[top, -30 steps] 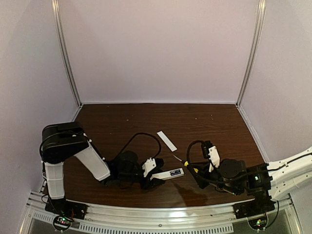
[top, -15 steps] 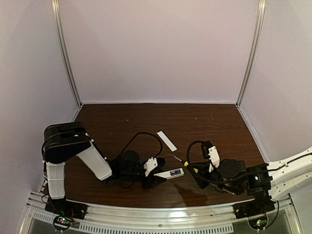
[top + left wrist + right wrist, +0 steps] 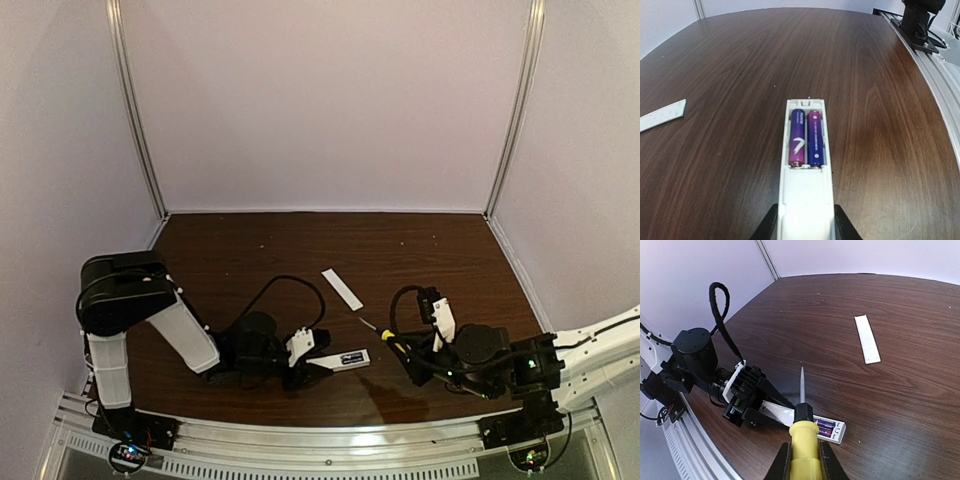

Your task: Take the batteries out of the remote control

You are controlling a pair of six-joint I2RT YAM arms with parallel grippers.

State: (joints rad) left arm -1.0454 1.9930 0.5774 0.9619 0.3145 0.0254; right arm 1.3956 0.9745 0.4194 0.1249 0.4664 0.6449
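Note:
My left gripper [image 3: 318, 366] is shut on the near end of the white remote control [image 3: 805, 192], which lies flat on the table with its battery recess open upward. The two purple-blue batteries [image 3: 807, 138] lie side by side in the recess. The remote [image 3: 342, 360] also shows in the top view and, with its batteries [image 3: 823, 427], in the right wrist view [image 3: 837, 431]. My right gripper [image 3: 803, 467] is shut on the yellow handle of the screwdriver [image 3: 803, 440], its tip held above the table just beyond the remote. The right gripper [image 3: 402, 352] is right of the remote in the top view.
The thin white cover strip [image 3: 342, 288] lies loose behind the remote; it shows too in the left wrist view [image 3: 662, 116] and the right wrist view [image 3: 867, 338]. A metal rail [image 3: 320, 445] runs along the near table edge. Pale walls enclose the table.
My left gripper has drawn the remote a little left and toward the near edge. My right gripper with the screwdriver has shifted slightly right.

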